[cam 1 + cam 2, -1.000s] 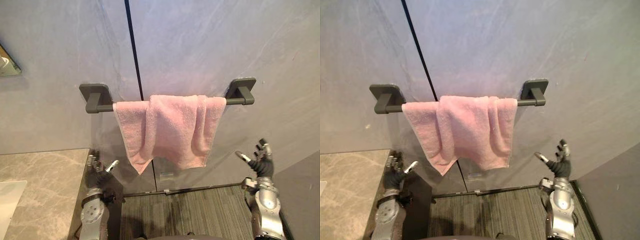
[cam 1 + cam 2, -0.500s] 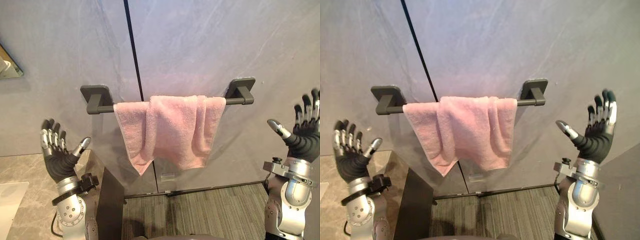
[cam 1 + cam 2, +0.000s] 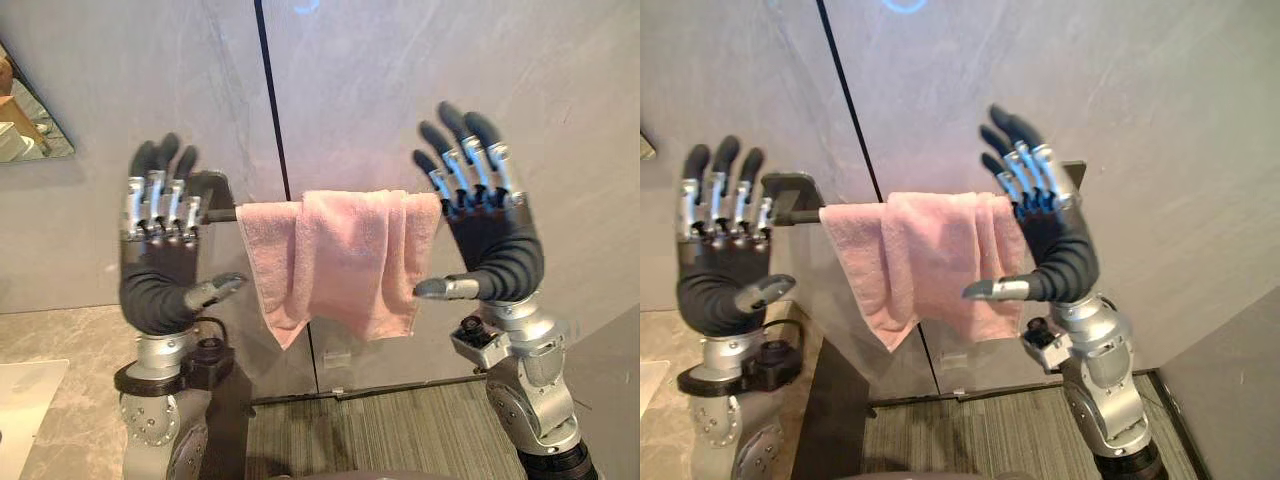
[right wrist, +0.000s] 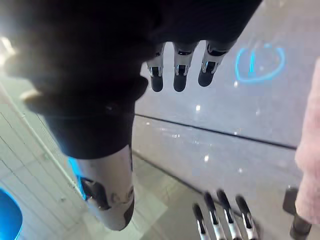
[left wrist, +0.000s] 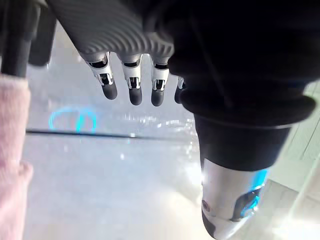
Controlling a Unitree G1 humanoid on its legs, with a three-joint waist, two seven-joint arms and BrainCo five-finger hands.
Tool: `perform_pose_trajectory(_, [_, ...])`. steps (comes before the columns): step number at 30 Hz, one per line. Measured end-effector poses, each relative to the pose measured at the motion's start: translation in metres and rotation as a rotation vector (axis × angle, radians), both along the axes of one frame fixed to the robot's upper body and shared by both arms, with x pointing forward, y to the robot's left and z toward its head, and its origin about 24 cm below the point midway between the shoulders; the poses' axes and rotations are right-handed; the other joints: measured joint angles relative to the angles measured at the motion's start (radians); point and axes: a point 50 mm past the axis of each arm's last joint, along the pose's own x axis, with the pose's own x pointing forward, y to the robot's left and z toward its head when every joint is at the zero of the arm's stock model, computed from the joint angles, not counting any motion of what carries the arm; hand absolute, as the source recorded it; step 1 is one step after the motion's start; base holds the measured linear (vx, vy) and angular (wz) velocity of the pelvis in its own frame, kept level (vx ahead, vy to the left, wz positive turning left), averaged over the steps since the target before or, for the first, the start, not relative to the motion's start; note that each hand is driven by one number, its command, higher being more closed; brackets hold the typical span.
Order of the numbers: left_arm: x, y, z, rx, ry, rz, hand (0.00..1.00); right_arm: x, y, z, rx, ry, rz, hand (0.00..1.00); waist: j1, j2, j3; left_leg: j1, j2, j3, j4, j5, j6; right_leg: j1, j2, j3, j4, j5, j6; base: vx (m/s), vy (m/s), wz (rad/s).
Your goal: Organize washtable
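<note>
Currently left hand [image 3: 160,285], right hand [image 3: 495,250] raised, fingers [image 3: 155,195] straight, empty, flanking pink towel [image 3: 340,260] on dark rail [image 3: 800,212]; counter [image 3: 70,350] lower-left.

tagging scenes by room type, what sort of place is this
Most likely a bathroom: a pink towel hangs over a dark wall-mounted towel rail, with a stone countertop at lower left and a mirror above it.

A grey, faintly veined wall [image 3: 400,80] fills the background, split by a dark vertical seam [image 3: 268,120] running from top to bottom. A blue ring of light [image 5: 73,121] shines on its glossy surface. A mirror's corner [image 3: 30,125] shows at the left edge. Below the wall lies a grey striped floor [image 3: 400,430].
</note>
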Motion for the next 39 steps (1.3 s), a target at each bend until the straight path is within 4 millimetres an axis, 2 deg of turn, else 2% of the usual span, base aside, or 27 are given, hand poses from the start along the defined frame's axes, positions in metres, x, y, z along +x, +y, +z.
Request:
perform_pose_trajectory(3, [0.001,-0.012,0.001,0.038,0.001,-0.173,0.00,-0.001,0.003,0.000,-0.029,0.013,0.076,0.00,-0.001,0.005,-0.004,0.001,0.000,0.001,0.000,0.000,0.000,0.000,0.000,0.001,0.000,0.000,0.000,0.00,0.000,0.00])
perform_pose_trajectory(13, [-0.004,-0.032,-0.013,0.201,0.075,-0.419,0.00,-0.007,0.019,-0.015,-0.212,0.062,0.221,0.00,-0.001,0.008,-0.006,0.016,0.000,0.009,-0.006,0.000,0.000,0.003,0.001,0.011,0.001,0.000,0.000,-0.01,0.001,-0.01])
perform_pose_trajectory(20, [0.003,-0.031,-0.031,0.218,0.171,-0.452,0.00,-0.004,0.017,-0.028,-0.317,0.129,0.217,0.00,-0.001,0.004,-0.003,0.015,0.000,0.013,-0.007,0.000,0.000,-0.001,0.001,0.020,0.000,0.000,0.000,0.00,0.000,0.00])
perform_pose_trajectory(29, [0.016,-0.028,-0.075,0.310,0.406,-0.446,0.00,0.008,0.020,-0.073,-0.565,0.269,0.181,0.00,0.000,0.001,-0.004,-0.007,0.000,0.018,-0.008,0.000,0.000,-0.021,0.001,0.020,0.000,0.001,0.001,0.01,0.000,0.00])
perform_pose_trajectory(39, [0.034,-0.033,-0.114,0.372,0.557,-0.380,0.00,0.025,0.024,-0.112,-0.693,0.362,0.108,0.00,0.001,0.000,-0.004,-0.050,-0.001,0.012,-0.008,0.002,0.000,-0.059,0.001,0.019,0.000,0.001,0.000,0.00,-0.001,0.01])
